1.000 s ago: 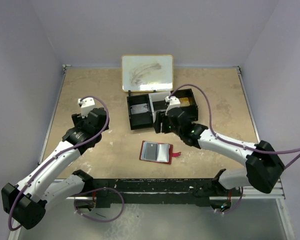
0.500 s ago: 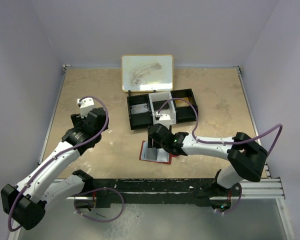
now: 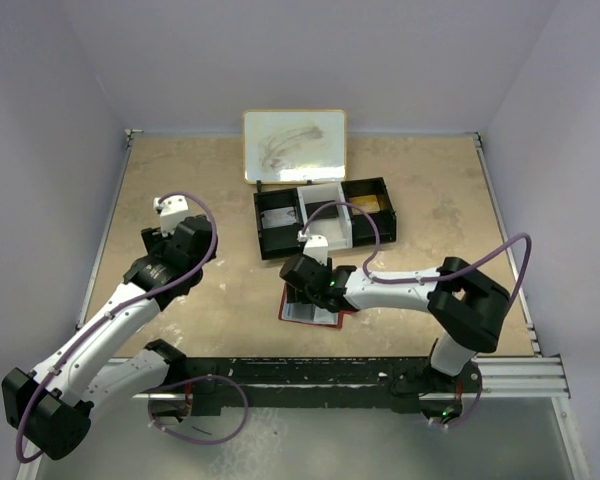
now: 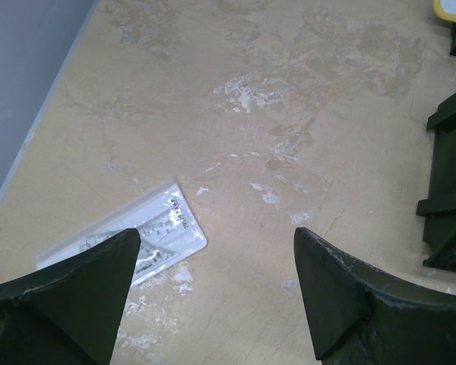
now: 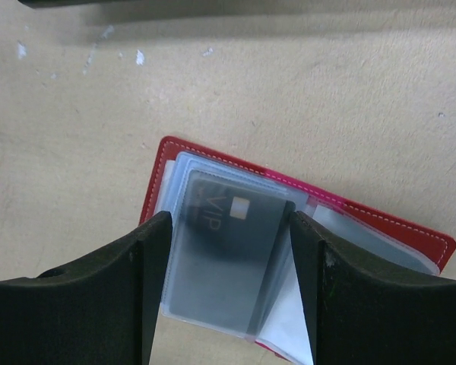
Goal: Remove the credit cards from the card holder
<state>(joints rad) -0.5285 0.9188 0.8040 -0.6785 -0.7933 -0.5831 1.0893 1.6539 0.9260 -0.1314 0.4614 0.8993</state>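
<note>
Stitched red card holder point(image 5: 399, 228) with glossy clear plastic sleeves point(image 5: 213, 266), matt mottled tabletop point(image 4: 289, 91)

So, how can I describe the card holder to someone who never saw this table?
On the tan table, find the long black tray. Just nearer the arms lies the card holder: small, red, opened flat, showing clear sleeves; nothing else there is red.

Left pincer point(image 4: 215, 243) spread above possibly a plastic packet point(image 4: 161, 222)
</note>
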